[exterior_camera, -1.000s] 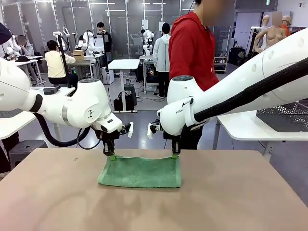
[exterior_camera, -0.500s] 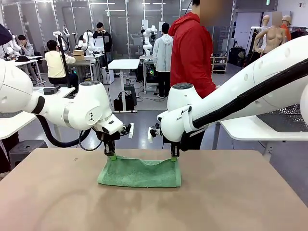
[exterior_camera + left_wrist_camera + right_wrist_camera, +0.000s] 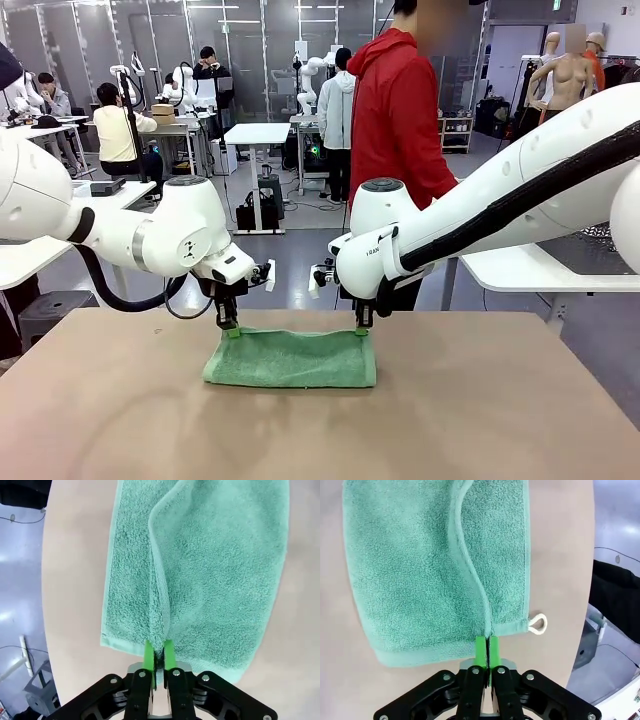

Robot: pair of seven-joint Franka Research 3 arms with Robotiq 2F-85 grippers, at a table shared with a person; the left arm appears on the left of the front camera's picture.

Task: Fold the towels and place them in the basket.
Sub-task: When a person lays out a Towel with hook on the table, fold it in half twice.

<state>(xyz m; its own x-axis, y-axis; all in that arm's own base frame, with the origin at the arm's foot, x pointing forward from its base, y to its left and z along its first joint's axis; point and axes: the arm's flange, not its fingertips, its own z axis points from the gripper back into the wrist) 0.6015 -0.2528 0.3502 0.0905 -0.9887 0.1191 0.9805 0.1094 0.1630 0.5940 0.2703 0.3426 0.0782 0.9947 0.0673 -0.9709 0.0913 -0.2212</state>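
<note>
— Where is the green towel (image 3: 290,360)?
— It lies on the table (image 3: 450,420), folded double, directly below both pincers and spreading out ahead of them. Its upper layer rises at two corners, one to each pincer.
— What is the left pincer (image 3: 158,649) doing?
— It is letting go of the towel. A ridge of terry cloth runs straight into the narrow slit between its green pads (image 3: 148,655), and the rest of the cloth spreads away beyond the fingertips.
— And the right pincer (image 3: 486,644)?
— It is letting go of the towel too. The hemmed edge curves down and ends between its pads, which stand nearly together. A small cream loop (image 3: 538,623) lies on the table just beside those fingertips, at the towel's corner.
— How do the two pincers stand to each other?
— They are level and both point down, with the towel's width between them.
— Is anyone close?
— A person in a red hooded top (image 3: 400,110) stands beyond the right pincer, at the table's far side.
</note>
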